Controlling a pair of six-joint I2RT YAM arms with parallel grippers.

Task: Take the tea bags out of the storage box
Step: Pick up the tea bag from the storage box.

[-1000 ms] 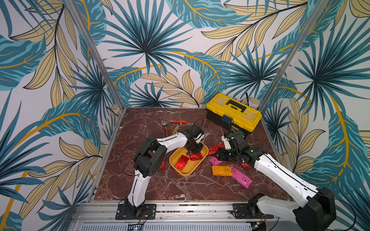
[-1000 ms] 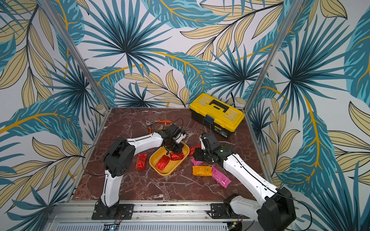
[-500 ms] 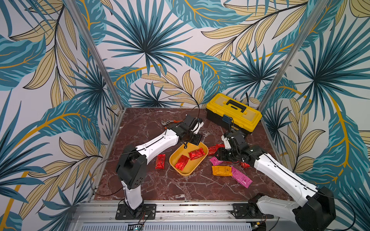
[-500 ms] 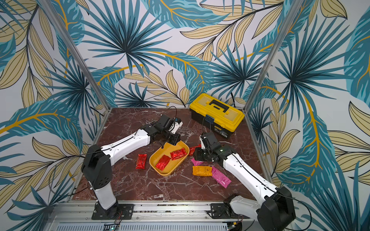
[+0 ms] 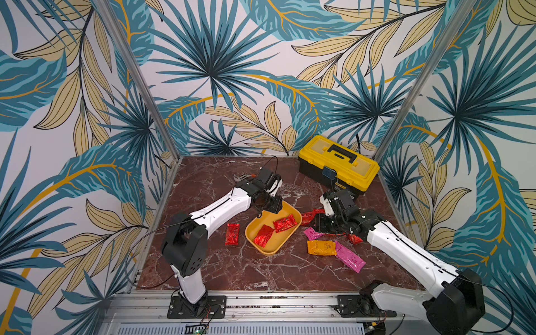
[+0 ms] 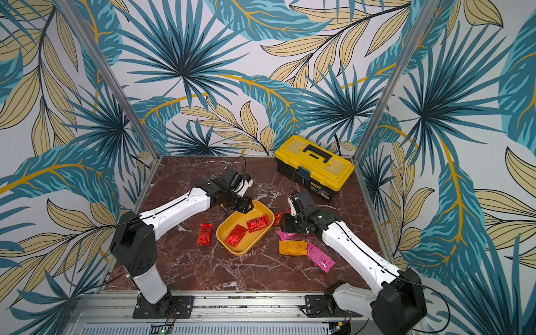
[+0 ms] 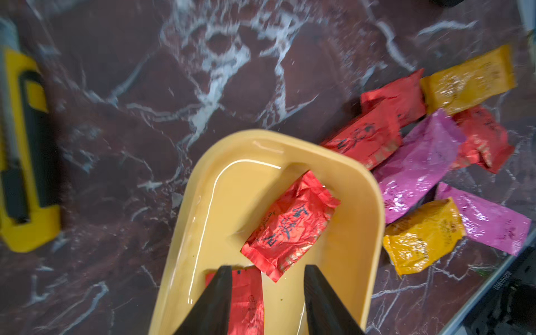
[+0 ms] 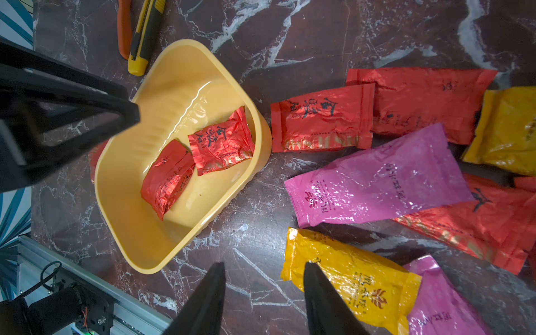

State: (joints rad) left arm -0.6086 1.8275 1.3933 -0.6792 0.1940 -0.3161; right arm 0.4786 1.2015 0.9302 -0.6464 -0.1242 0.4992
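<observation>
A red tea bag (image 7: 248, 304) lies partly behind the left tool (image 7: 268, 268), apparently cut off by the wrist view's edge.

Marble tabletop (image 5: 261, 274), storage box (image 5: 271, 246) near centre, loose tea bags (image 5: 321, 248) beside it, toolbox (image 5: 339, 162) at back, utility knife (image 8: 146, 34)

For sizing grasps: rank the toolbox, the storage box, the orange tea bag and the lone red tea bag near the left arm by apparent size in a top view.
1. toolbox
2. storage box
3. orange tea bag
4. lone red tea bag
</observation>
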